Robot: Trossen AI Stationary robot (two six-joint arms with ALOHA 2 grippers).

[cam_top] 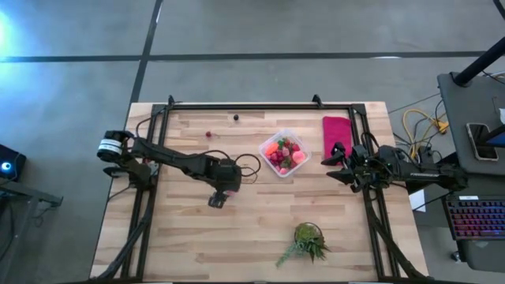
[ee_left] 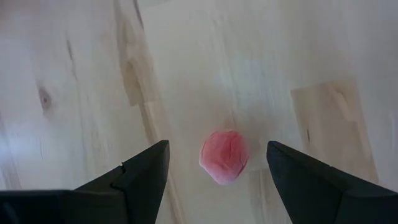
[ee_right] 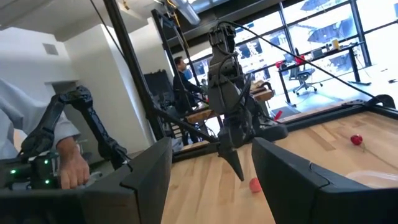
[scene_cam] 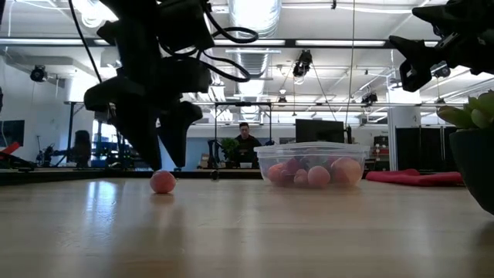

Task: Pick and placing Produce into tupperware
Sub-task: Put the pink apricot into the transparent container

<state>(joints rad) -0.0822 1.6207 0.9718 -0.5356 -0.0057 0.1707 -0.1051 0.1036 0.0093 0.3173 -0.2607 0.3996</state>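
Note:
A pink berry-like piece of produce lies on the wooden table, left of the middle. My left gripper points steeply down over it, open. One finger stands on each side of the berry, and neither touches it. In the low view the fingertips hang just above the berry. The clear tupperware stands right of the middle with several red and pink pieces inside. My right gripper waits open and raised at the table's right edge.
A red berry and a small dark piece lie near the far edge. A magenta cloth lies right of the tupperware. A green spiky plant stands near the front. A person's hand shows beyond the table.

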